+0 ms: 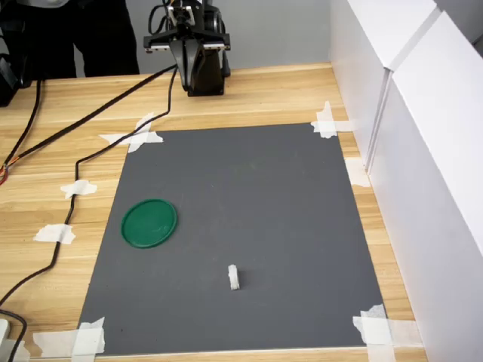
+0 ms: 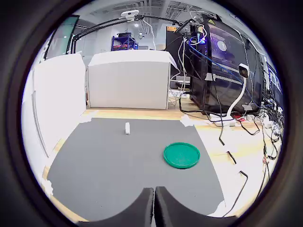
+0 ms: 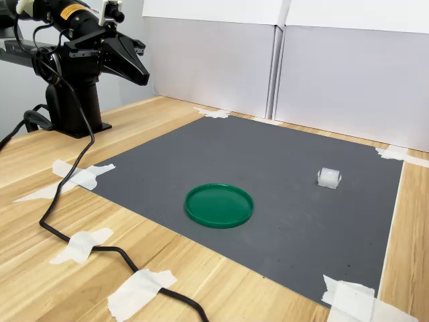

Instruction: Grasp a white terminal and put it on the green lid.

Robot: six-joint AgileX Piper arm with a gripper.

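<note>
The white terminal (image 1: 235, 277) is a tiny block lying on the dark grey mat (image 1: 241, 204), near the mat's front edge in the first exterior view; it also shows as the terminal (image 3: 329, 178) and the terminal (image 2: 127, 128). The green lid (image 1: 149, 222) lies flat on the mat toward the first exterior view's left, seen too as the lid (image 3: 219, 204) and the lid (image 2: 181, 155). My gripper (image 3: 137, 67) hangs high above the table's far edge by the arm base, well away from both, its tips (image 2: 154, 201) pressed together with nothing held.
White panels (image 1: 407, 113) wall the first exterior view's right side and the back in the second exterior view. Black cables (image 1: 83, 151) snake over the wooden table beside the mat. White tape pieces (image 1: 139, 136) hold the mat's corners. The arm base (image 3: 70, 107) stands off the mat.
</note>
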